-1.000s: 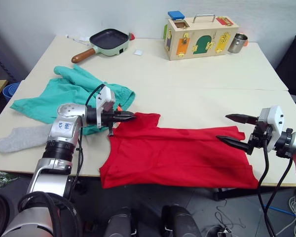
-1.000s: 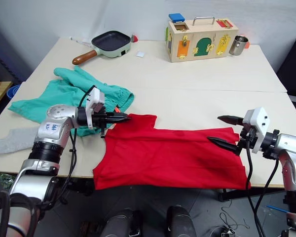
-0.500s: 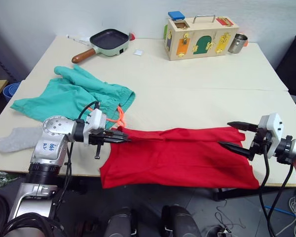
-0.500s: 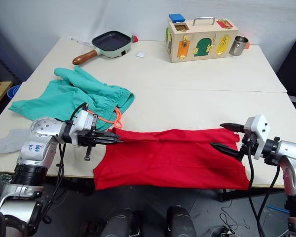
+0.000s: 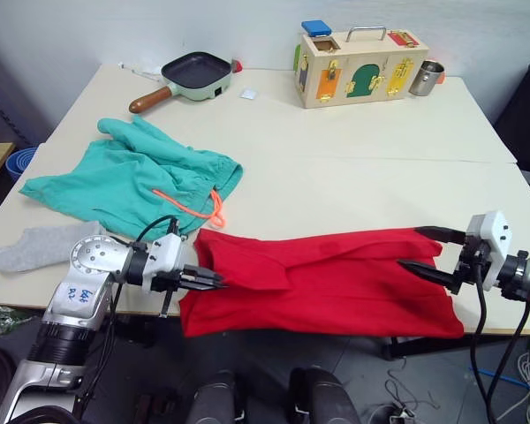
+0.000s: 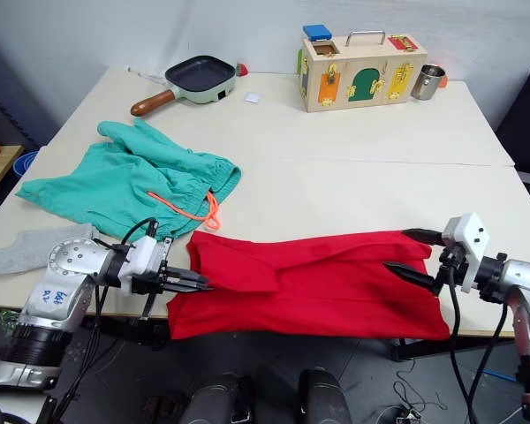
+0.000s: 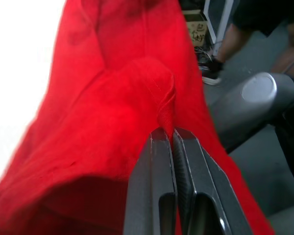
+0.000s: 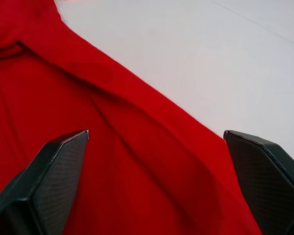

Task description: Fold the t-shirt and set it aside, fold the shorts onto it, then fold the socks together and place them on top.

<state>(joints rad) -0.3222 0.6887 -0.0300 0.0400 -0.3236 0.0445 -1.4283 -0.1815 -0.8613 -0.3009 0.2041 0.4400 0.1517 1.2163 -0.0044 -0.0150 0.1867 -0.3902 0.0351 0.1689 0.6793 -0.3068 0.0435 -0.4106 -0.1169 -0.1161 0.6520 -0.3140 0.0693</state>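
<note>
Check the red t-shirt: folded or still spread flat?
Partly folded. The t-shirt lies as a long band with its far edge doubled toward the near side; the left gripper pinches that folded edge.

Wooden latch box [image 5: 359, 68] sat at far edge of table [image 5: 362, 150]. Metal cup [image 5: 425, 78] stood just beside box. Frying pan [image 5: 191, 75] lay well apart from box, w/ small white square [image 5: 247, 93] between them, nearer pan.
</note>
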